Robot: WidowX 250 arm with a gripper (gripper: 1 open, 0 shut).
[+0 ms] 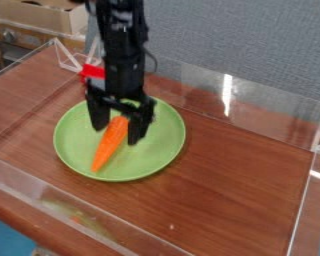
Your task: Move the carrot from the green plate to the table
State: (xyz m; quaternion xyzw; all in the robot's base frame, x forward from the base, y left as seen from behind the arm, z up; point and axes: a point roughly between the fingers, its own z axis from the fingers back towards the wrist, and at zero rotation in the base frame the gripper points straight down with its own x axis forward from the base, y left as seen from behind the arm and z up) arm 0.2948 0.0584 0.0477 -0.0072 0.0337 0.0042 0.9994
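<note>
Straddling the carrot (109,148) | gripper (119,124) points straight down with jaws spread wide, one finger either side of the carrot's upper end, nothing gripped | carrot lies on the green plate (163,150), tip toward the near-left rim | plate sits on the table (243,190) | red block (91,73) behind the arm
</note>
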